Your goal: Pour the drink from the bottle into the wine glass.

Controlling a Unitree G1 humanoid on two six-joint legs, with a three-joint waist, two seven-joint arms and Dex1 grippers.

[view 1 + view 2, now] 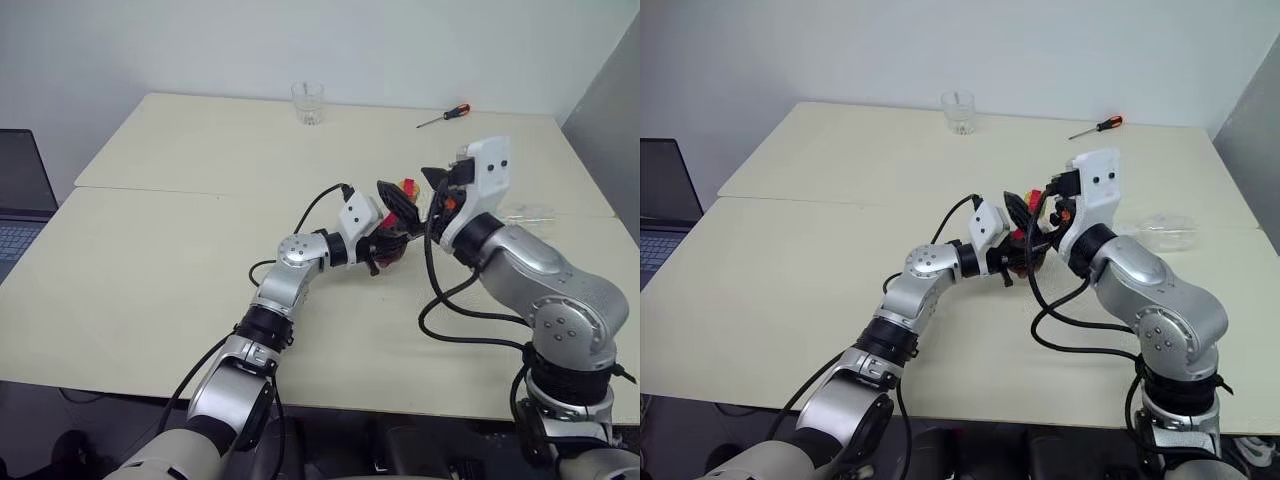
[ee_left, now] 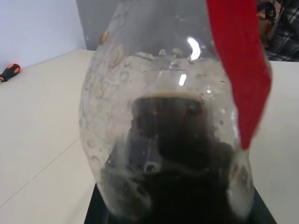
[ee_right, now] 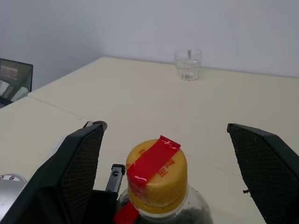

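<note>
On the pale desk (image 1: 150,290), the short clear tumbler (image 1: 308,103) stands at the far edge; the orange-handled screwdriver (image 1: 444,116) lies to its right. A dark laptop (image 1: 20,200) sits off my left.

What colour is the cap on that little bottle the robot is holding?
Yellow, with a strip of red tape across the cap. The right wrist view shows it best.

clear glossy plastic bottle (image 2: 163,140), matt table (image 1: 150,280)

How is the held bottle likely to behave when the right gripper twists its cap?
The bottle looks like thin clear plastic, so it probably flexes under the left gripper. It is partly filled, so likely light. Droplets on the wall hint at slipperiness. The right gripper straddles the cap, jaws wide apart.
</note>
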